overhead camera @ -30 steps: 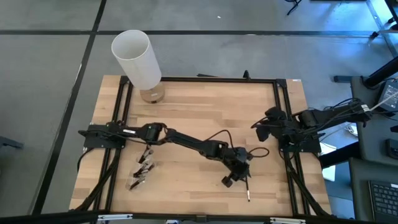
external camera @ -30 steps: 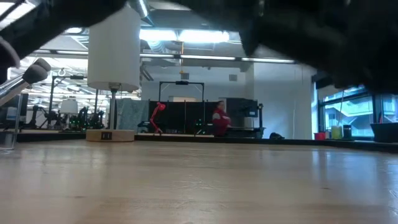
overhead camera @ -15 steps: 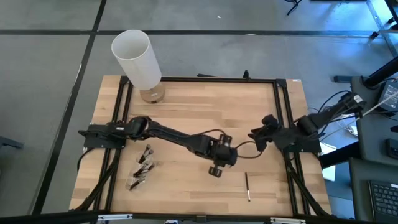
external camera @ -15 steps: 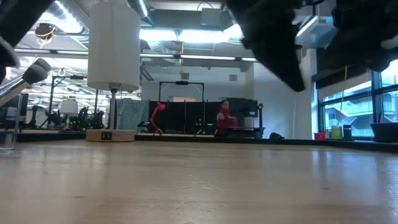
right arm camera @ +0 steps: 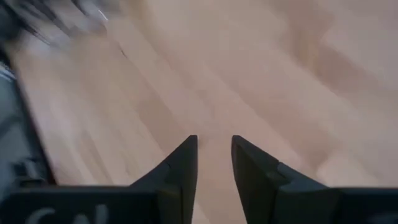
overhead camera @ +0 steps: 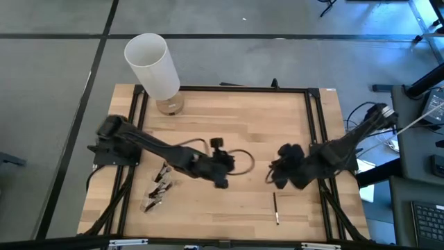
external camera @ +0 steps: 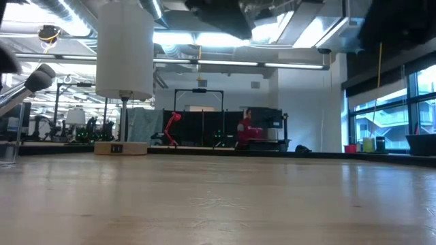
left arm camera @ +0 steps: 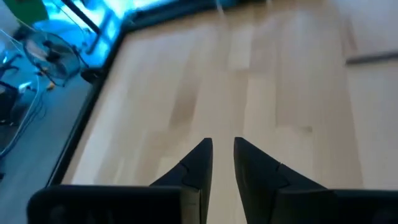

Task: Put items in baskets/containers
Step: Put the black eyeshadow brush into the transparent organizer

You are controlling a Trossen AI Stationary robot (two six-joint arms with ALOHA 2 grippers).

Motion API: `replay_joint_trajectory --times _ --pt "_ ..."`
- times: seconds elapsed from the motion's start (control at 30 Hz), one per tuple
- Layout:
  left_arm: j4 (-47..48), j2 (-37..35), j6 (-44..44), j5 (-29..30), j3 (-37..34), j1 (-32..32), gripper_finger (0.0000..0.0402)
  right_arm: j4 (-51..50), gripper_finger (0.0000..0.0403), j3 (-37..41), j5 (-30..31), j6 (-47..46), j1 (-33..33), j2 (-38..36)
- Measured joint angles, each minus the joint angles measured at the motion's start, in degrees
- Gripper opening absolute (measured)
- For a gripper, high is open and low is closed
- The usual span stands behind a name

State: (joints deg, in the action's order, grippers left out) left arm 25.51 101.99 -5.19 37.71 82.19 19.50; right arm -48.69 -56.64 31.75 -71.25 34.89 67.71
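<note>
A single thin dark brush [overhead camera: 276,208] lies alone on the pale wood-plank table [overhead camera: 236,118], toward 6 o'clock from the right gripper [overhead camera: 281,173] and clear of it; the right wrist view shows that gripper's fingers [right arm camera: 180,168] spread a narrow gap apart with only bare wood between them. The left gripper [overhead camera: 218,167] hangs over the table's middle, toward 10 o'clock from the lone brush and well apart from it, its dark wedge-shaped fingers [left arm camera: 199,165] likewise slightly parted around nothing. Toward 8 o'clock from the left gripper, a cluster of slim pale-tipped brushes [overhead camera: 158,186] lies with the transparent cup [overhead camera: 148,203], which is hard to make out. Farther back at 11 o'clock stands the lamp, its tall white shade [overhead camera: 152,66] over a round tan base [overhead camera: 169,105]. Compared with half a second ago, the left gripper has pulled back toward its base, and the right gripper has reached inward over the table.
</note>
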Motion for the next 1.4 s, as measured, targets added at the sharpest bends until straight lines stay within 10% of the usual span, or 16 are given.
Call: replay_joint_trajectory --times 0.4,0.83,1.07,1.4 --pt "-17.87 -19.09 7.49 2.65 -21.79 -3.27 0.0061 -7.28 0.0056 -10.19 -35.3 -15.23 -1.01 23.79" --pt "-13.12 -23.54 17.11 3.58 -22.58 -12.42 0.0061 -3.09 0.0119 -11.25 -43.66 -27.49 1.13 33.87" --pt "-15.37 -23.54 19.02 -5.77 -22.58 -19.73 0.0061 0.74 0.0172 -11.25 -39.05 -33.44 3.79 34.54" --pt "-14.98 -23.51 16.48 -9.42 -22.58 -23.71 0.0061 2.54 0.0137 -11.21 -40.89 -36.1 6.97 38.68"
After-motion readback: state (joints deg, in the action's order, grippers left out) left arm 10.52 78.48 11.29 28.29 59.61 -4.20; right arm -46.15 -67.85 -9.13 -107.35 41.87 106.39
